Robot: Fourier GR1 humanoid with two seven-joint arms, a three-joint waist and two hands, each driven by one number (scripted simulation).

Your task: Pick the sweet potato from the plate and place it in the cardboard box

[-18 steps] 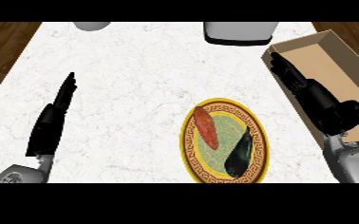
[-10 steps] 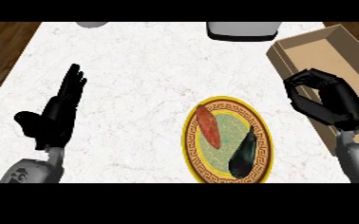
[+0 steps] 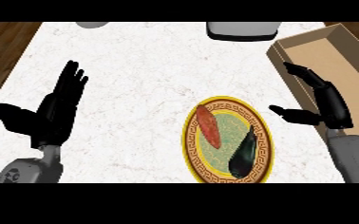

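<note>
Orange-red sweet potato [image 3: 209, 126] untouched on gold-rimmed plate [image 3: 191, 144]; right hand [image 3: 324, 105], fist reopened and fingers spread, shifted from cardboard box [image 3: 319, 57] toward plate for pickup.

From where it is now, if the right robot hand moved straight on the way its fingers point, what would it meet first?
The right robot hand has fingers pointing left and up, toward the near left wall of the cardboard box. It would probably meet that wall first, though height is unclear.

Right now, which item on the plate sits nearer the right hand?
The dark eggplant, on the plate's right side toward the right hand; the reddish-orange sweet potato lies left.
</note>
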